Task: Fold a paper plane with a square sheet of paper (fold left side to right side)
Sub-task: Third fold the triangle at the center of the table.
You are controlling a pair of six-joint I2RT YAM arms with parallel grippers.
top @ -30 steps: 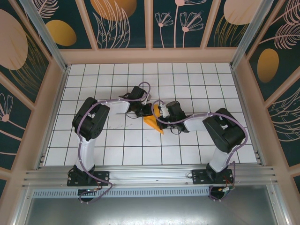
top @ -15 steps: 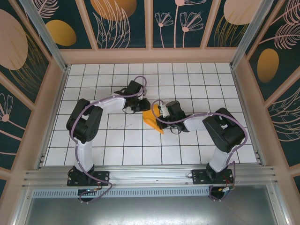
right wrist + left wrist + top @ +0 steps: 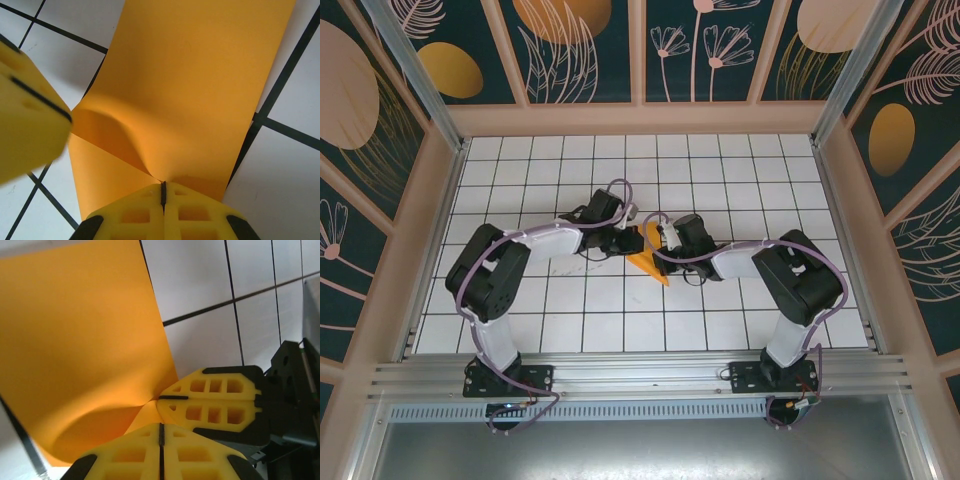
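Observation:
The square sheet of paper (image 3: 647, 258) is bright orange and lies part folded on the white grid table (image 3: 720, 160) between the two grippers. My left gripper (image 3: 625, 240) is at its left edge and my right gripper (image 3: 658, 238) at its right. In the left wrist view the sheet (image 3: 85, 340) curls up to my slightly open left gripper (image 3: 161, 425), and the right gripper's fingers (image 3: 215, 400) meet it from the right. In the right wrist view my right gripper (image 3: 163, 183) is shut on a puckered point of the sheet (image 3: 200, 75). The left gripper's fingers (image 3: 27, 130) touch its left edge.
The table is boxed in by wooden-framed patterned walls (image 3: 640, 50), with an aluminium rail (image 3: 640, 375) along the near edge. Open tiles lie to the far left (image 3: 470, 290) and far right (image 3: 820, 190) of the arms.
The left arm's elbow has swung out to the left while its gripper stayed at the paper. The orange sheet now looks narrower and more folded over. The right arm has hardly moved.

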